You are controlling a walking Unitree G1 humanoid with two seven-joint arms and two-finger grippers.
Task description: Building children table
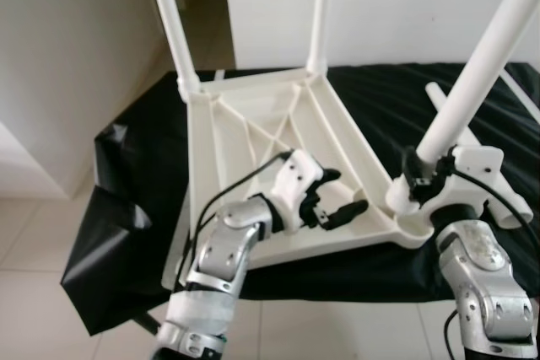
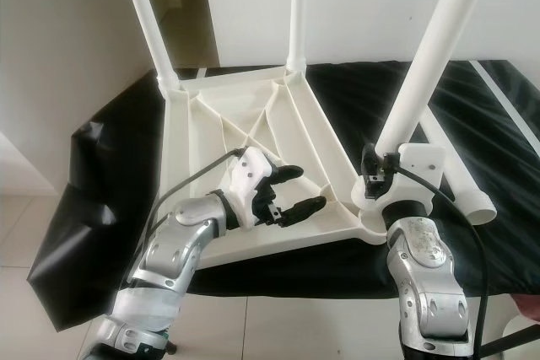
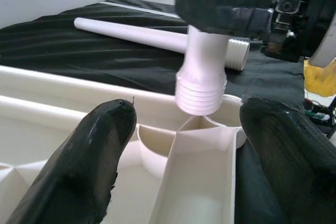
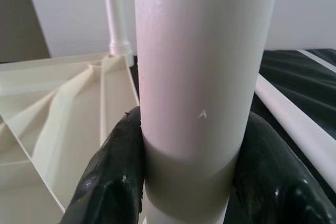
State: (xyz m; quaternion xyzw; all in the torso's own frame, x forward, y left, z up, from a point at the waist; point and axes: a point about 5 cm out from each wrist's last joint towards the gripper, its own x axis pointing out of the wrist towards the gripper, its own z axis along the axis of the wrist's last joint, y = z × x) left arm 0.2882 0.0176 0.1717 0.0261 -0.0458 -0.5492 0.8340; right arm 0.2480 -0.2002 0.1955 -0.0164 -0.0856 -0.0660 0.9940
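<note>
While the white children's table top (image 1: 278, 141) lies upside down on the black-draped surface (image 1: 396, 99), two legs (image 1: 173, 23) stand fixed at its far corners. Over at four o'clock, the right tool (image 1: 419, 176) is clamped on a third leg (image 1: 481, 65), whose threaded end sits at the near corner socket (image 3: 210, 129). Near six o'clock, the left tool (image 1: 342, 196) hovers over the ribbed underside, fingers (image 3: 89, 161) spread apart. A fourth leg (image 2: 460, 179) lies loose on the cloth at three o'clock.
</note>
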